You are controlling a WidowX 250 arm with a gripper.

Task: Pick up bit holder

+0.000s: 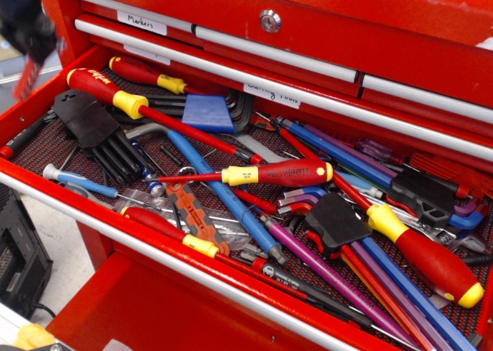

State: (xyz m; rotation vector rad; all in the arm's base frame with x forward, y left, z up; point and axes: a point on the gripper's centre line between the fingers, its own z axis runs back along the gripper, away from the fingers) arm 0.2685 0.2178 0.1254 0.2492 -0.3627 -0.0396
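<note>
My gripper is a dark blurred shape at the top left, raised above the left end of the open red tool drawer. It is shut on the bit holder, a narrow red strip that hangs down from the fingers, clear of the drawer. The strip is blurred by motion and its bits cannot be made out.
The drawer is crowded: a black fan-shaped hex key set at the left, red-and-yellow screwdrivers, a blue key holder, long coloured hex keys at the right. Closed red drawers with grey handles rise behind.
</note>
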